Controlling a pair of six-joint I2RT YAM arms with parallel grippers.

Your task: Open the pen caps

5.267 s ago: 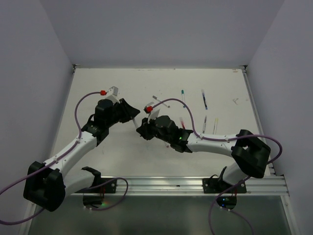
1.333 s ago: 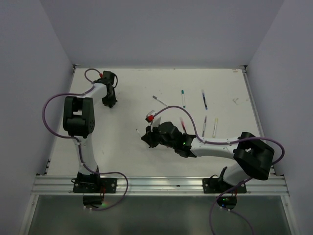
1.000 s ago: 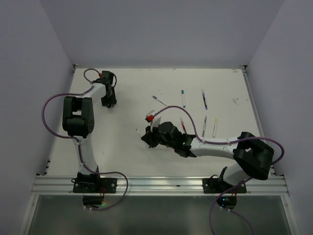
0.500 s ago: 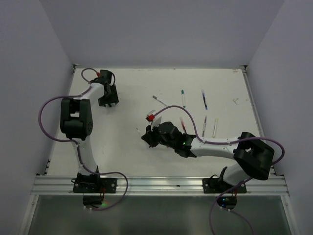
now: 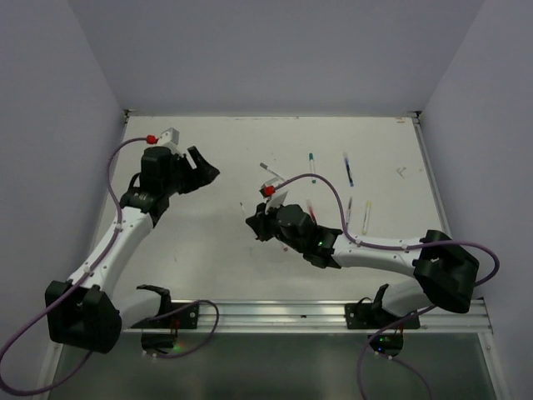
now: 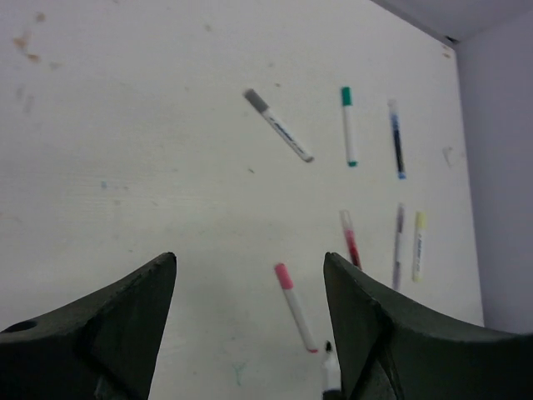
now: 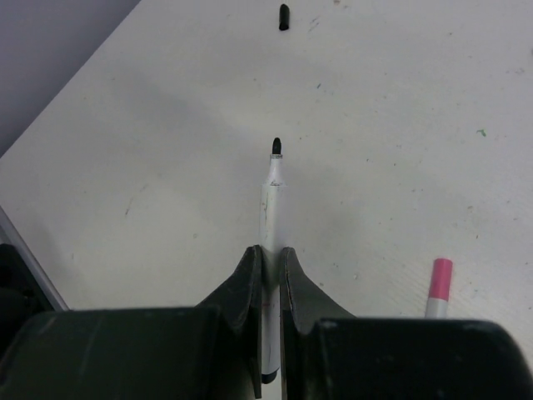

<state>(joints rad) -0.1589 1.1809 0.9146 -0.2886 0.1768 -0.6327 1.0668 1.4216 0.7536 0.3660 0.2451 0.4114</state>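
My right gripper [image 7: 271, 250] is shut on a white pen [image 7: 271, 204] whose bare black tip points away from me; in the top view this gripper [image 5: 252, 220] hovers at mid-table. A black pen cap [image 7: 284, 17] lies loose on the table beyond that tip. My left gripper [image 6: 250, 260] is open and empty, and in the top view it [image 5: 204, 169] is raised over the left of the table. Capped pens lie on the table: pink-capped [image 6: 296, 307], grey-capped [image 6: 279, 125], green-capped [image 6: 348, 125], a blue one [image 6: 396, 137], a red one [image 6: 350, 237] and a yellow one [image 6: 418, 244].
White walls enclose the table [image 5: 208, 242] on three sides. An aluminium rail [image 5: 275, 315] with the arm bases runs along the near edge. A small pale piece [image 5: 401, 172] lies at the far right. A purple cable [image 5: 333, 208] loops over the right arm.
The left arm has swung from the far left corner towards the middle, and its jaws have opened wide. The right gripper has shifted slightly, with the pen still in it.
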